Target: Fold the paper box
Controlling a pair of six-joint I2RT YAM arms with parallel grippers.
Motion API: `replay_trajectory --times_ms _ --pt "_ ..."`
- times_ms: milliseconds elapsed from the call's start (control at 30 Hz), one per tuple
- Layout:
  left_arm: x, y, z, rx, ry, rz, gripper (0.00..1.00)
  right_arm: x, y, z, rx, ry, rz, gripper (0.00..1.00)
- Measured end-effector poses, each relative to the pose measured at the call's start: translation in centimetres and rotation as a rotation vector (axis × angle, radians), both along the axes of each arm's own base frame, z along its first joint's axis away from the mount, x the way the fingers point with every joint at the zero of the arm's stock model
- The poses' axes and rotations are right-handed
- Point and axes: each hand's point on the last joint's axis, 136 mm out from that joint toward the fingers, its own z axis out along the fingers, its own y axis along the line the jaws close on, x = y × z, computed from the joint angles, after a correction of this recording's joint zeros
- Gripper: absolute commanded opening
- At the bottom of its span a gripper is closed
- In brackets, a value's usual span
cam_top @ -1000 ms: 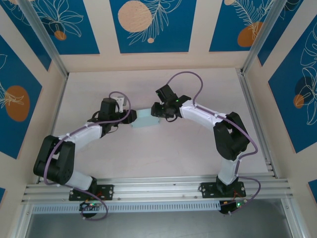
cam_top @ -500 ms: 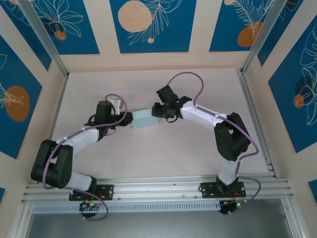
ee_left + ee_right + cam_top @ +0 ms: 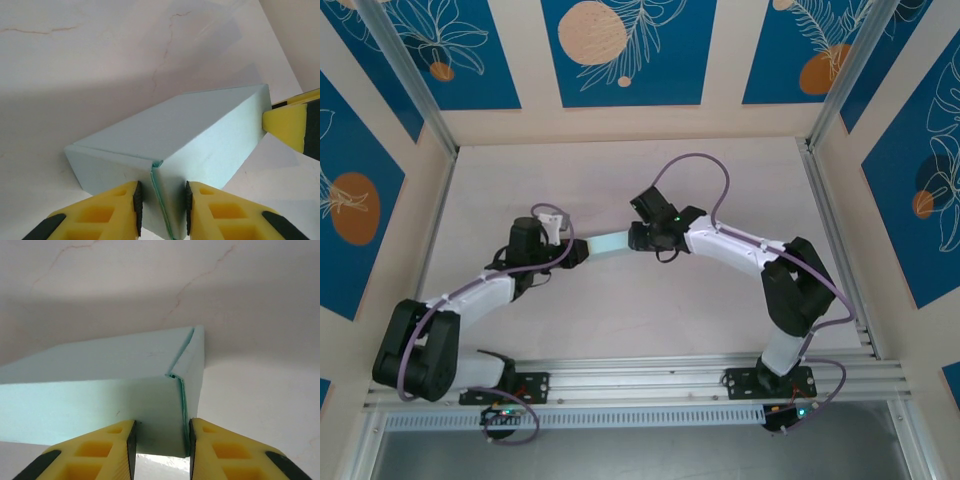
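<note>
Here: pale aqua-blue rectangular paper box (image 3: 610, 243) clamped at both ends

Bare whitish table top (image 3: 620, 330) lies open all around the box, with blue patterned wall panels (image 3: 620, 50) well beyond it. The left gripper (image 3: 578, 250) pinches the box's left end between yellow fingers (image 3: 100, 210). The right gripper (image 3: 636, 237) pinches its right end.

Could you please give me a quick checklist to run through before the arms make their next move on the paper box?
1. Left gripper closed on one end of the paper box: ok.
2. Right gripper closed on the other end: ok.
3. Box faces flat, uncrushed: ok.
4. Corner seam flush at the right gripper's end: not ok, a small gap shows.
5. Box lifted off the table: ok.
</note>
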Motion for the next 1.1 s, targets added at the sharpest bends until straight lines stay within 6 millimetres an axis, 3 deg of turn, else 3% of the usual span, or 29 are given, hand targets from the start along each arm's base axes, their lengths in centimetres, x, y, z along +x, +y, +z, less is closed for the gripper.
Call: replay_trajectory --times_ms 67,233,367,533,667,867,1100 --pt "-0.5 0.0 -0.8 0.001 0.025 -0.001 0.28 -1.1 -0.2 -1.1 -0.034 0.033 0.005 0.30" --pt "-4.1 -0.8 -4.5 0.019 0.174 -0.059 0.28 -5.6 -1.5 -6.8 -0.168 0.187 0.036 0.30" --pt "-4.9 -0.8 -5.1 0.024 0.212 -0.065 0.29 -7.4 -2.0 -7.7 -0.207 0.232 0.042 0.30" --pt "-4.9 -0.5 -4.6 0.023 0.216 -0.041 0.48 -7.4 -2.0 -7.3 -0.204 0.230 0.038 0.34" --pt "-3.8 -0.1 -3.1 0.043 0.185 0.000 0.60 -6.7 -1.8 -5.4 -0.175 0.198 0.033 0.40" --pt "-0.8 0.0 -1.4 0.079 0.148 0.050 0.58 -3.4 -1.7 -2.4 -0.083 0.142 -0.011 0.43" --pt "-0.1 -0.5 -5.4 0.095 0.259 0.055 0.43 -0.8 -2.3 -2.7 -0.024 0.156 -0.053 0.43"
